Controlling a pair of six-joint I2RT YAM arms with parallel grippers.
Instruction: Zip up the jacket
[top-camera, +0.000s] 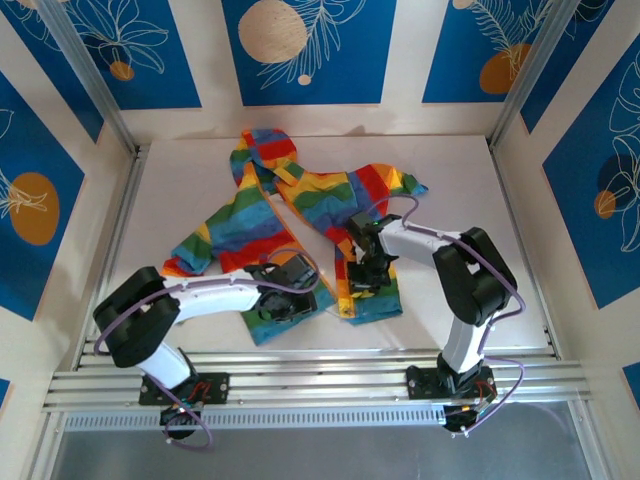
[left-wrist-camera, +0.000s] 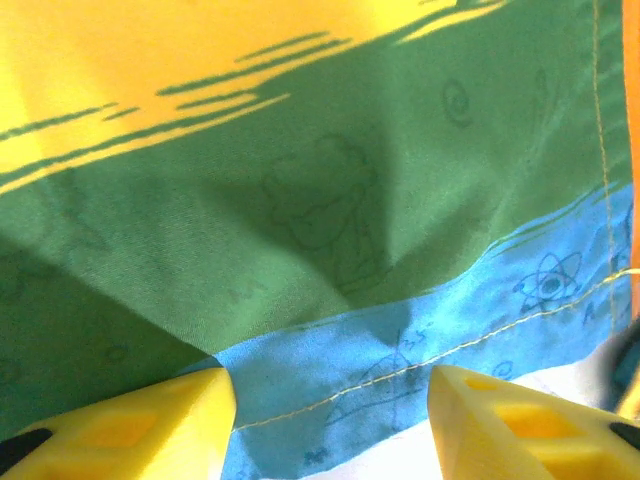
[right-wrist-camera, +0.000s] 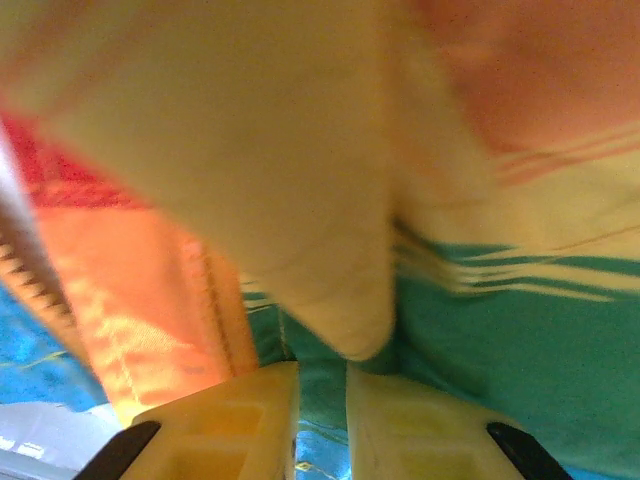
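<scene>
while the white tabletop (top-camera: 450, 190) carries everything, the jacket (top-camera: 250, 225) sprawls across its middle, hood up toward the far edge, hem pointing at the near edge, sleeves out to the sides. big news: the front is open, folks, the two striped panels parting in a v with a pale wedge between them, so by my reading none of the zip is run up yet. the right gripper (right-wrist-camera: 322, 395) is down on the right panel close to the hem, fingers slightly parted over the green fabric, nothing pinched between them, with the orange zipper tape (right-wrist-camera: 165, 300) and its teeth just beside it. the left gripper (left-wrist-camera: 330, 400) sits over the other panel's blue hem (left-wrist-camera: 400, 365), jaws released and standing wide, cloth lying flat beneath them, nothing gripped. what's left looks like nearly all of it: bring the two bottom ends together, seat the pin in the slider, then draw it up to the collar. where the slider is, i cannot tell.
</scene>
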